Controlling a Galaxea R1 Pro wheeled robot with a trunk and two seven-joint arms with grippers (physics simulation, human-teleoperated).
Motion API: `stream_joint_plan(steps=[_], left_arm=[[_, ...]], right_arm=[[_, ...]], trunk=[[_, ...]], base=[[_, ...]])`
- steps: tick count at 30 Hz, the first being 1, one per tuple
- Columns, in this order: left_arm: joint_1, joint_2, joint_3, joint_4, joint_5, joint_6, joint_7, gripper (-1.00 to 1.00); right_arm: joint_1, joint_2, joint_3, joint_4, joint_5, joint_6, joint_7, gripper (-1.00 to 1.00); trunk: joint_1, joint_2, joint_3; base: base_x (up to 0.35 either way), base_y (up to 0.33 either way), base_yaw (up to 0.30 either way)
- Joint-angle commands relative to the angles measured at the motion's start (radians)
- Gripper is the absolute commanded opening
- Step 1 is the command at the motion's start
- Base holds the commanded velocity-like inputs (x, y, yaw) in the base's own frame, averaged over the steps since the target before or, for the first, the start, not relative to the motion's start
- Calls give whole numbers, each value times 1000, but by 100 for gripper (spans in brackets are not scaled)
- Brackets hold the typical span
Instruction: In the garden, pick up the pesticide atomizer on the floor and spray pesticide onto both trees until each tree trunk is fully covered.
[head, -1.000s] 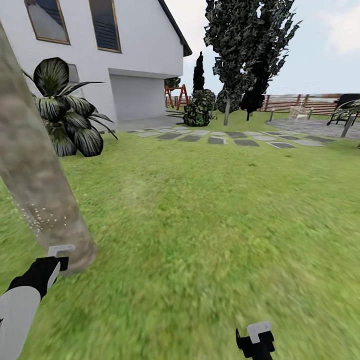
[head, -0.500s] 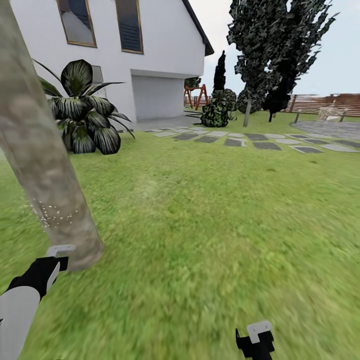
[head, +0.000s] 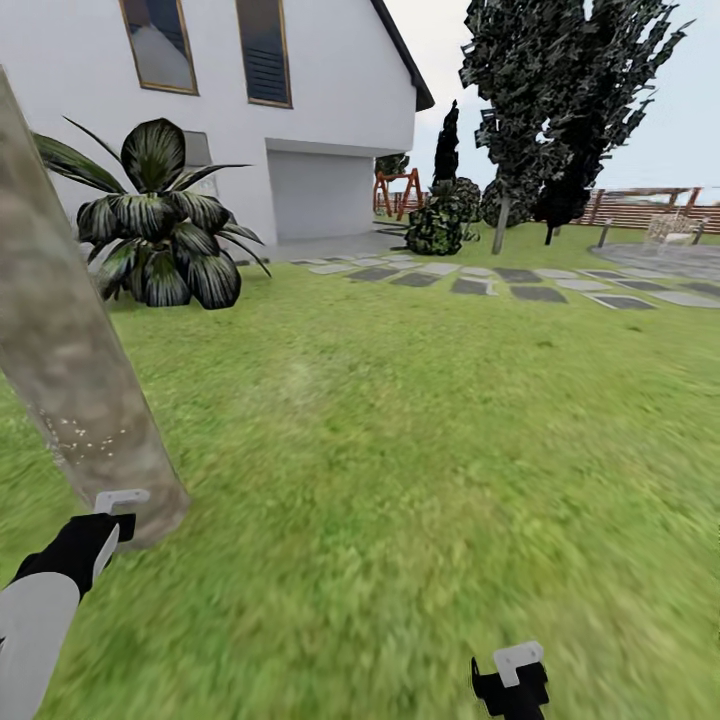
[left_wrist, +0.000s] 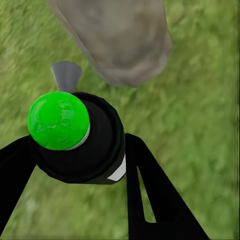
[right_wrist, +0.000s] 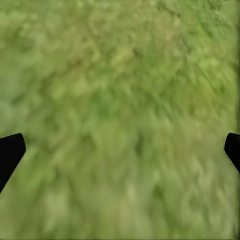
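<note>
Since half a second ago, only my camera has swung; the arms hold their places in view. Left claw (left_wrist: 75, 165) is clamped on the pesticide atomizer (left_wrist: 82, 145), whose top shows green. Just ahead of that claw stands the tree trunk (head: 70, 370), with pesticide (head: 85, 437) specks on its lower bark. Right claw (right_wrist: 120, 150) hangs spread wide over the floor (head: 420, 450), holding nothing.

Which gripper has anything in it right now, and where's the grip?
Left gripper clamps the atomizer round its dark body, below the green top. Right gripper is open, empty.
</note>
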Motion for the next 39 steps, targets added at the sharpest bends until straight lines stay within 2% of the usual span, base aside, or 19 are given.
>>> stream_joint_plan(steps=[1, 11, 15, 18, 21, 23, 24, 25, 26, 27, 28, 30, 31, 34, 37, 38, 39], left_arm=[[-1, -1, 4, -1, -3, 4, 0, -100], [-1, -1, 4, -1, -2, 4, 0, -100], [-1, -2, 3, -18, 32, 5, -2, -100], [-11, -5, -4, -21, 35, 13, -5, -100], [-35, -28, -8, -55, 33, 42, -9, -100], [-70, -65, -10, -151, 31, 133, -13, -100], [-87, -84, -11, -192, 31, 158, -14, -100], [-99, -91, -19, -205, 32, 173, -15, -100], [-114, -94, -40, -211, 32, 187, -17, -100], [-133, -97, -95, -216, 33, 198, -17, -100], [-140, -96, -128, -216, 35, 205, -17, -100], [-144, -80, -143, -216, 38, 233, -31, -100], [-144, -63, -144, -216, 37, 237, -54, -100], [-134, 13, -144, -216, 39, 240, -133, -100], [-129, 20, -145, -216, 39, 239, -146, -100], [-129, 14, -146, -216, 39, 239, -147, -100], [-131, -5, -146, -217, 40, 239, -147, -100]], right_arm=[[-1, 0, 8, 1, 5, 1, -10, 100], [-1, 0, 8, 0, 5, 1, -10, 100], [-1, 0, 7, -1, 5, 1, -10, 100], [-1, 0, 7, -1, 5, 0, -10, 100], [-1, 0, 7, 0, 5, 1, -9, 100], [-1, 0, 7, -1, 5, 1, -10, 100], [-1, -1, 7, 0, 5, 1, -9, 100], [-1, -1, 7, 0, 6, 1, -10, 100], [-1, -1, 7, 1, 6, 1, -10, 100], [-1, -1, 7, 0, 7, 1, -10, 100], [-1, -2, 7, 0, 7, 1, -10, 100], [-1, -2, 7, -1, 7, 1, -10, 100], [-1, -2, 7, -1, 7, 1, -10, 100], [-1, -2, 7, -1, 6, 1, -10, 100], [-1, -1, 7, -1, 6, 1, -10, 100], [-1, -1, 7, -2, 5, 1, -10, 100], [-1, -1, 7, -2, 5, 1, -10, 100]], trunk=[[0, 0, -1], [0, 0, -1], [0, 0, -1], [0, 0, -1], [0, 0, -1], [0, 0, -1], [0, 0, -1], [0, 0, -1], [0, 0, -1], [0, 0, -1], [0, 0, -1], [0, 0, -1], [0, 0, -1], [0, 0, -1], [0, 0, -1], [0, 0, -1], [0, 0, -1]], base=[[145, -240, 68], [141, -243, 245], [120, -181, 277], [18, -23, 278], [2, -3, 277], [0, 0, 171], [0, 0, 34], [0, 0, 17], [0, 0, 9], [0, 0, 3], [0, 0, 1], [0, 0, 0], [0, 0, 0], [0, 0, 0], [0, 0, 72], [0, 0, 214], [0, 0, 255]])
